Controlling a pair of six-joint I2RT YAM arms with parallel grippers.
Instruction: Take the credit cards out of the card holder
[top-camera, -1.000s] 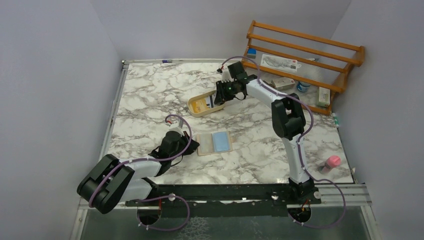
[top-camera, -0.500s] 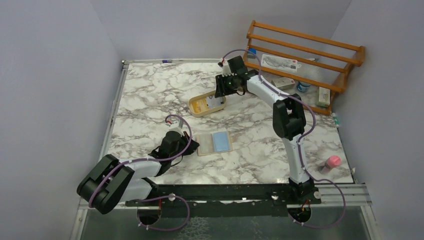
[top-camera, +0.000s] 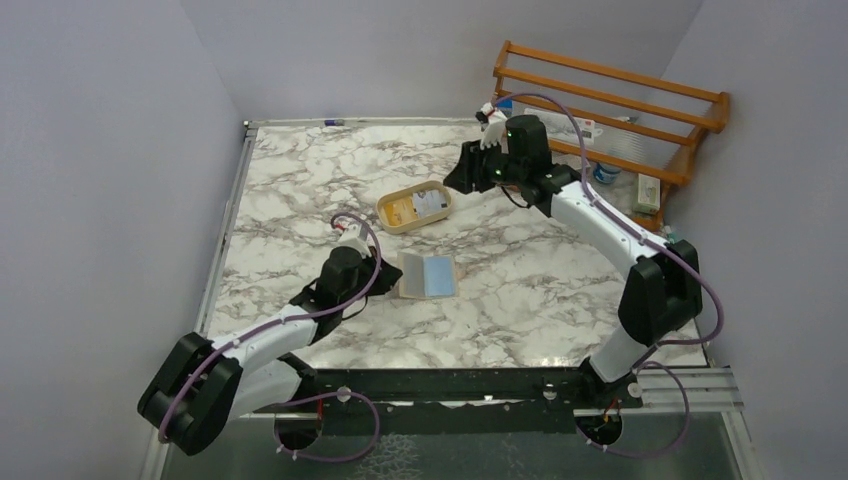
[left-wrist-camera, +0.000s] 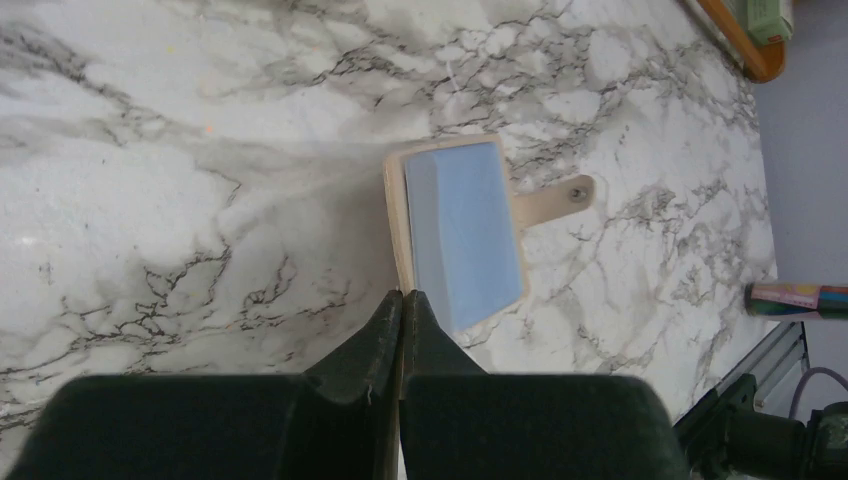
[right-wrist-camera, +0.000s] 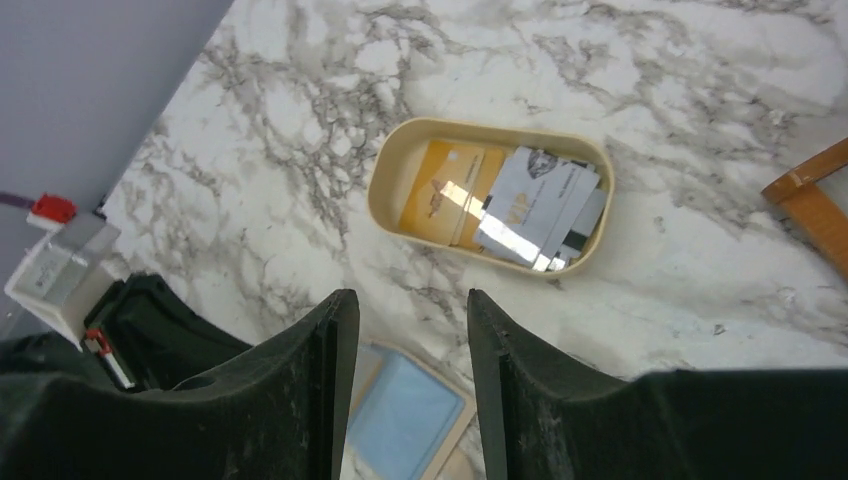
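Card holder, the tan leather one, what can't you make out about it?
Left wrist view: the tan leather card holder shows its near half edge-on beyond the shut left fingers, so that pocket is hidden.
Right wrist view: the bottom edge and right fingers cut it off.
Top view: anything beneath the light blue plastic card is covered.

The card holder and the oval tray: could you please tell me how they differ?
Shape: the card holder is a tan rectangle, the tray a walled oval. Contents: the card holder shows one blue card, the tray several mixed cards. The tray lies on the table; my left gripper holds the card holder above it.
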